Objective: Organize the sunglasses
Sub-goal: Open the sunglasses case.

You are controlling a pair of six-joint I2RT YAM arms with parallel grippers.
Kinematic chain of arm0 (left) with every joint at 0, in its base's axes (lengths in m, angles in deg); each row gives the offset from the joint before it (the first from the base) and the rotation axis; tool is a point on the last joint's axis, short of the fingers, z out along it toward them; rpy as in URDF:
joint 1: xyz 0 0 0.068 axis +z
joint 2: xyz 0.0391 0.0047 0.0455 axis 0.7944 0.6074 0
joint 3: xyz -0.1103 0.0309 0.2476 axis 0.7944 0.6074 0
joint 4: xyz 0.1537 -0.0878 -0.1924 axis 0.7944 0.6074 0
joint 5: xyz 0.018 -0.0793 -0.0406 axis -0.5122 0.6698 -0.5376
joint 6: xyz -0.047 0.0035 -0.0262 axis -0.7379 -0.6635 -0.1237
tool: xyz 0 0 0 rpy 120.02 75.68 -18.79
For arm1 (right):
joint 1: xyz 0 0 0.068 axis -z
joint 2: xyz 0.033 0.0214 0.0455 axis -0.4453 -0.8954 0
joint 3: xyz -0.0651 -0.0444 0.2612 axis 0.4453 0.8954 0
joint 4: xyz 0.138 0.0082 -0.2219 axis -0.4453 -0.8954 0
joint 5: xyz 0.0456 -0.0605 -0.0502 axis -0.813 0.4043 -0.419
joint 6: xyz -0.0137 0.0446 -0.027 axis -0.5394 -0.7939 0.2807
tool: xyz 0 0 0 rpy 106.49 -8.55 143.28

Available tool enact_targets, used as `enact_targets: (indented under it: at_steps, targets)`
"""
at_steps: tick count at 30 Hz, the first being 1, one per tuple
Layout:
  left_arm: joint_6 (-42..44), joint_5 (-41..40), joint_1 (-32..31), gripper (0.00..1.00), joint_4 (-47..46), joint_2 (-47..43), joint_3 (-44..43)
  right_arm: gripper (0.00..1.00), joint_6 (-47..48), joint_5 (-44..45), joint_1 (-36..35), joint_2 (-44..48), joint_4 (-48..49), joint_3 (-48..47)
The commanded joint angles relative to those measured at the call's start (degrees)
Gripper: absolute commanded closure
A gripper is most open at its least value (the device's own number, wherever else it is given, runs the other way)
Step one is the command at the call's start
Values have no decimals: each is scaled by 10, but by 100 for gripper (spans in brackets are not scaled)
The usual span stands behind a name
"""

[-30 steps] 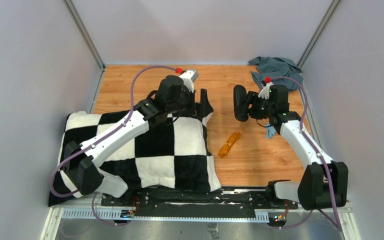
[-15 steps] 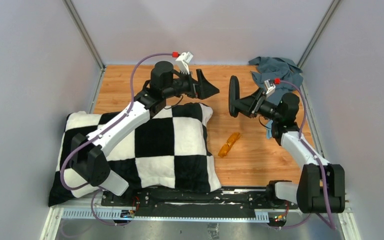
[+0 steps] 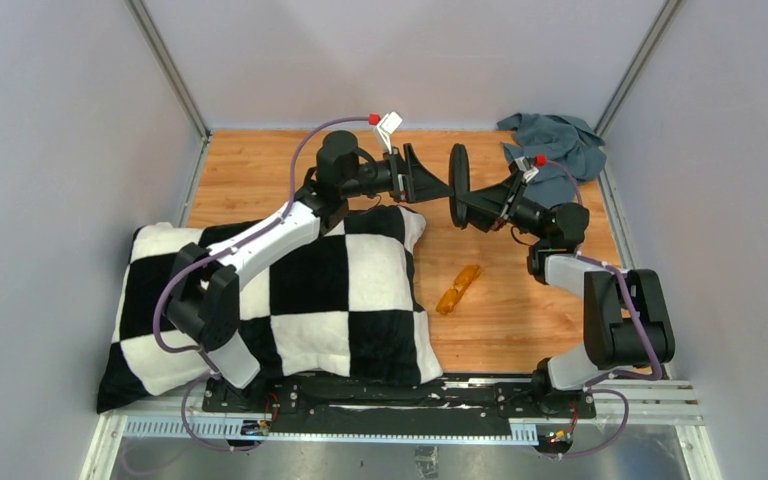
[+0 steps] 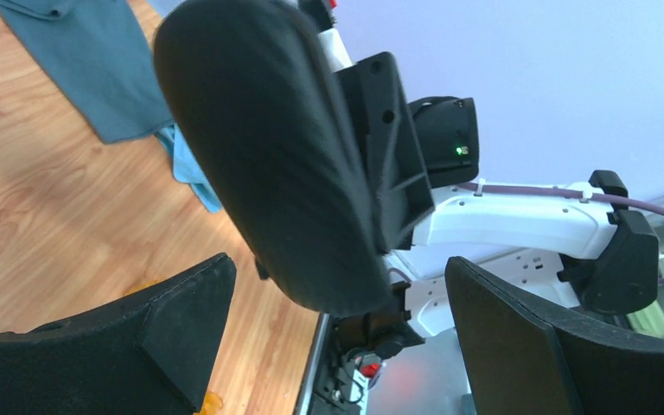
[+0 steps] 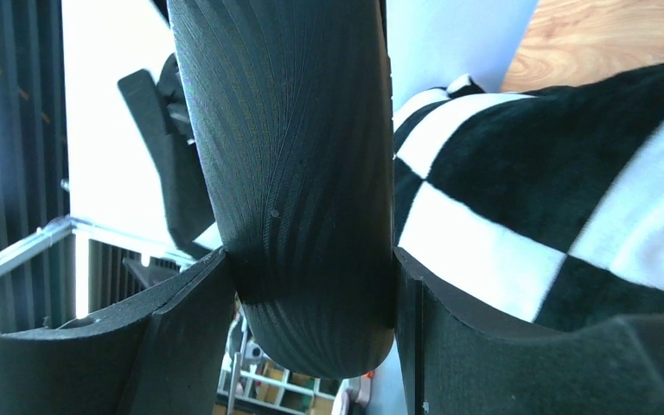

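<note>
Your right claw (image 3: 471,203) is clamped on the black case (image 3: 457,176). In the right wrist view both fingers (image 5: 186,333) press flat against its long sides, one per side, near one rounded end. The case is up off the desk (image 3: 520,320), lying roughly level, front to back, and edge-on to the top camera. It hangs over the far middle of the desk, about 12 o'clock from desk centre.

Your left claw (image 3: 438,186) faces the case from 9 o'clock, jaws spread wide, gripping nothing. In the left wrist view the case's near end sits in the gap ahead of the two left fingers (image 4: 173,324). The tips are just beside it; you can't tell whether they touch.

The sunglasses (image 3: 458,288) are folded, amber, and flat on the bare wood. They are at 6 o'clock from the case, well apart from both claws. They lie just off the right edge of the checkered cushion (image 3: 330,290), at its 3 o'clock, with the far end angled toward 1 o'clock. The cushion covers the near left part of the desk.

A grey-blue cloth (image 3: 558,135) is bunched in the far right corner, 1 o'clock. A light-blue cloth (image 4: 186,169) shows beside it in the left wrist view.
</note>
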Motion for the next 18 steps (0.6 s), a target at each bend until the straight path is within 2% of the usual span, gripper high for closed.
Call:
enact_targets:
  at_steps: [1, 5, 9, 13, 15, 18]
  targets:
    - [-48, 32, 3, 0, -60, 21, -1, 83, -28, -18, -25, 6, 101, -36]
    - [-63, 31, 3, 0, -71, 33, -5, 83, -27, -22, -34, 8, 101, -40]
    - [-99, 22, 10, 0, -122, 40, 9, 83, -30, -24, -40, 9, 102, -36]
    - [-203, 29, 24, 1, -281, 57, 46, 83, -31, -25, -45, 14, 101, -18]
    - [-260, 36, 28, 4, -357, 78, 55, 83, -30, -23, -47, 17, 102, -13]
    - [-320, 42, 29, 6, -438, 106, 59, 84, -32, -21, -51, 19, 102, -11]
